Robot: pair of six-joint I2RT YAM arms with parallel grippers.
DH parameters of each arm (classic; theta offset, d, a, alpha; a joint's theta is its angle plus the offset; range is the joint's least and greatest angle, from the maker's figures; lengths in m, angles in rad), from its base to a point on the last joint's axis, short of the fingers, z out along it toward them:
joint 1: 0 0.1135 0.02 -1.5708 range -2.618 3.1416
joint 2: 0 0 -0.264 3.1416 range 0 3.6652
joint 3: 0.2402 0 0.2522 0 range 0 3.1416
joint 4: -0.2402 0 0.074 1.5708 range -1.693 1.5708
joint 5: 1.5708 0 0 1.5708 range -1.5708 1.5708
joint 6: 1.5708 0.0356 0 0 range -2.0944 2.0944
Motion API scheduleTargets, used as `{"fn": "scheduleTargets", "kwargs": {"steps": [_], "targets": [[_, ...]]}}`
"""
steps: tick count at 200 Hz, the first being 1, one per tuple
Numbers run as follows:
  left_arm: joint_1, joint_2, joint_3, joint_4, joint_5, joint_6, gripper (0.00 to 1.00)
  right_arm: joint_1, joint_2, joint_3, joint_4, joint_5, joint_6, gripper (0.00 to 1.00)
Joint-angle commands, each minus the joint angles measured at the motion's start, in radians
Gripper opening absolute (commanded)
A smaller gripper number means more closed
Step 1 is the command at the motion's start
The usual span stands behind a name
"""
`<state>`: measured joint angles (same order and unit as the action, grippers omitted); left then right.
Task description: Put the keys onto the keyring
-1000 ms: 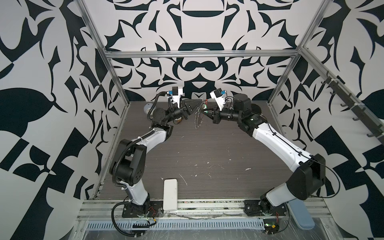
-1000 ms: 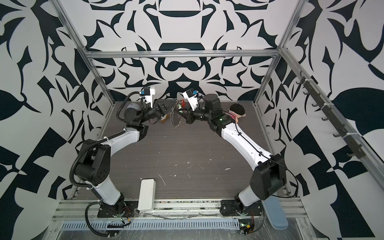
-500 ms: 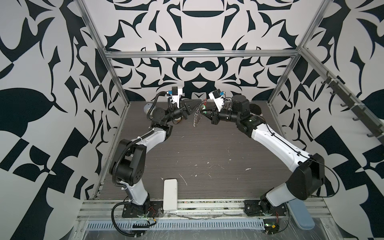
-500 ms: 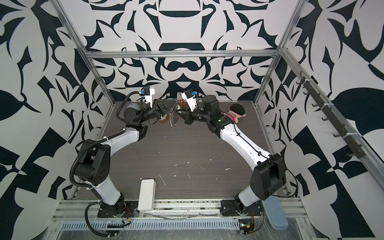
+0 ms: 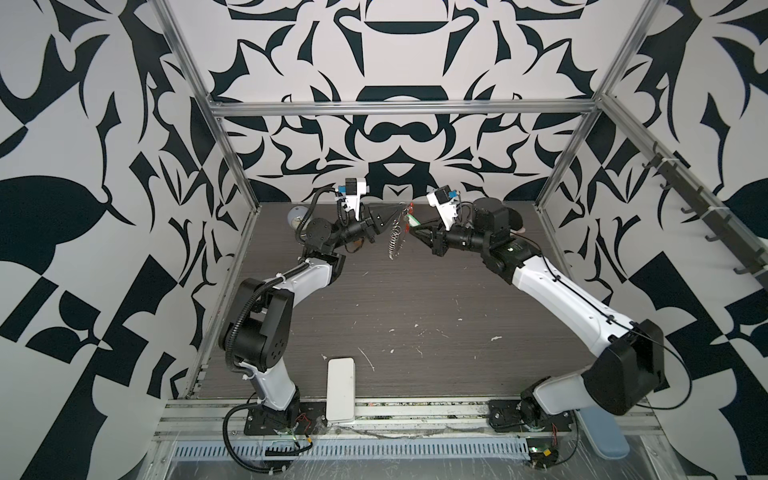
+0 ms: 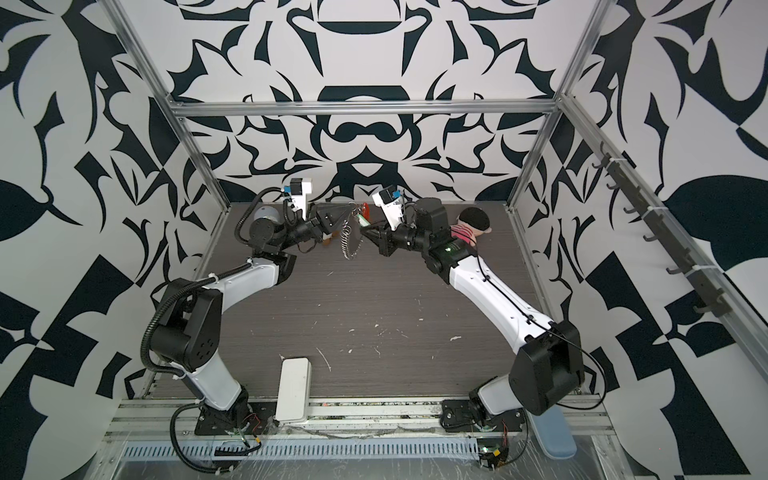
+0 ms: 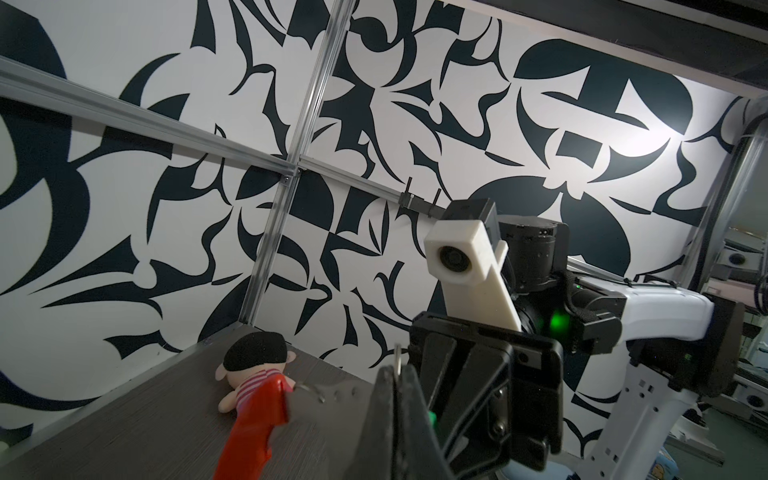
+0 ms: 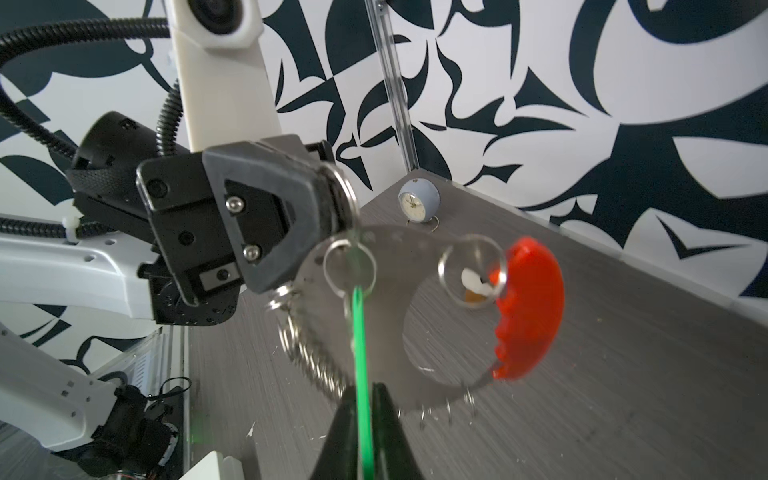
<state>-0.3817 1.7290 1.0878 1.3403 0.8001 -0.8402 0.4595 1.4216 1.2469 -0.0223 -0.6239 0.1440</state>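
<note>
Aloft, left claw clamps the keyring; right claw sits narrow around the key, whether gripping I cannot tell

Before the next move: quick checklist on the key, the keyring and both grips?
1. Left gripper shut on a ring of the keyring: ok.
2. Keyring hanging clear of the table, in both top views: ok.
3. Key between the right gripper jaws: ok.
4. Right jaws gripping the key firmly: cannot tell; it sits edge-on in a narrow gap.
5. Key threaded on the small ring: cannot tell; its tip crosses the ring in the right wrist view.
6. Doll and clock away from the keyring: ok.
</note>
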Motion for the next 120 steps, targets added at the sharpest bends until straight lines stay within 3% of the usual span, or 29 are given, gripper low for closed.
{"fn": "scheduleTargets", "kwargs": {"steps": [1,37,76,101,120], "targets": [[0.005,-0.041,-0.010,0.038,-0.018,0.023,0.00,-0.011,-0.067,-0.018,0.020,0.028,-0.015,0.16],[0.004,-0.074,-0.049,-0.106,0.012,0.147,0.00,-0.014,-0.115,-0.066,0.005,0.068,-0.021,0.20],[0.002,-0.127,-0.145,-0.382,0.002,0.387,0.00,-0.018,-0.255,-0.251,0.031,0.301,0.019,0.20],[-0.025,-0.084,-0.178,-0.351,-0.001,0.390,0.00,-0.027,-0.398,-0.448,0.106,0.441,0.038,0.22],[-0.083,-0.001,-0.133,-0.309,-0.003,0.363,0.00,-0.035,-0.473,-0.515,0.062,0.502,0.045,0.22]]}}
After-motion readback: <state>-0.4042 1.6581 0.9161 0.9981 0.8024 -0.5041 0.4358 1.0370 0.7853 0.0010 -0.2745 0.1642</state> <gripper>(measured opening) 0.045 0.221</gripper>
